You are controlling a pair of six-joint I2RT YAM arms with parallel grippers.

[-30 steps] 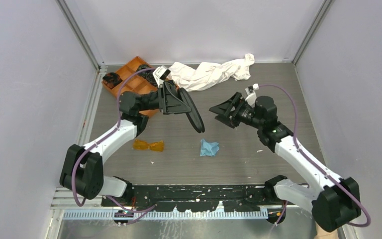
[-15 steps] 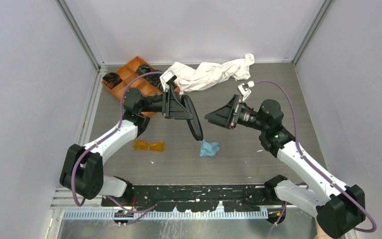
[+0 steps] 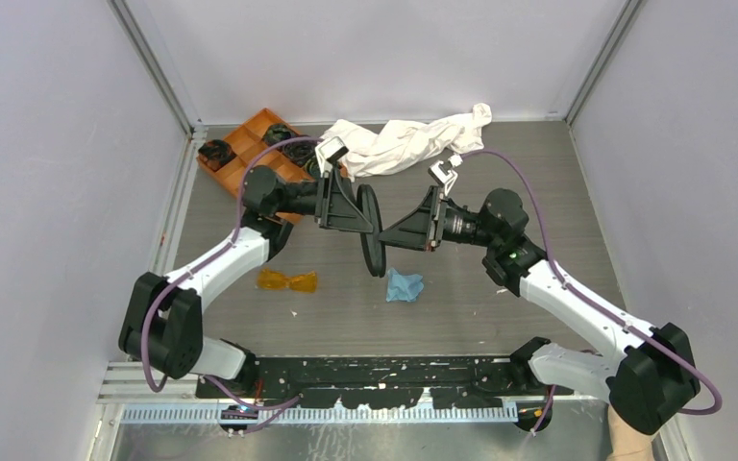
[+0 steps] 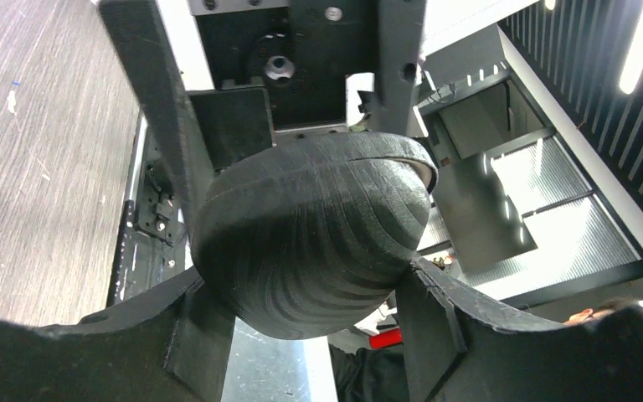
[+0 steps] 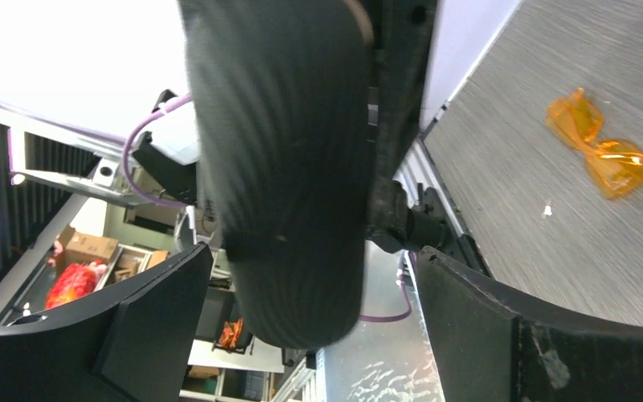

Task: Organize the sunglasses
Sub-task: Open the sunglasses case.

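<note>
In the last second the right claw has swung in, fingers spread wide around the case that the left claw clamps edge-up above mid-tabletop, likely to open it, while the sunglasses lie untouched toward the near-left corner.

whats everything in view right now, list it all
sunglasses: one, amber-orange, on the table, near left
glasses case: one, black, held in the air at centre
small cloth: one, light blue, on the table near the case
large cloth: one, white, far edge
tray: one, orange, far left
dark items: several, black, in the tray
table: one, grey wood-grain
left gripper: black, shut on the glasses case
right gripper: black, open around the case
</note>
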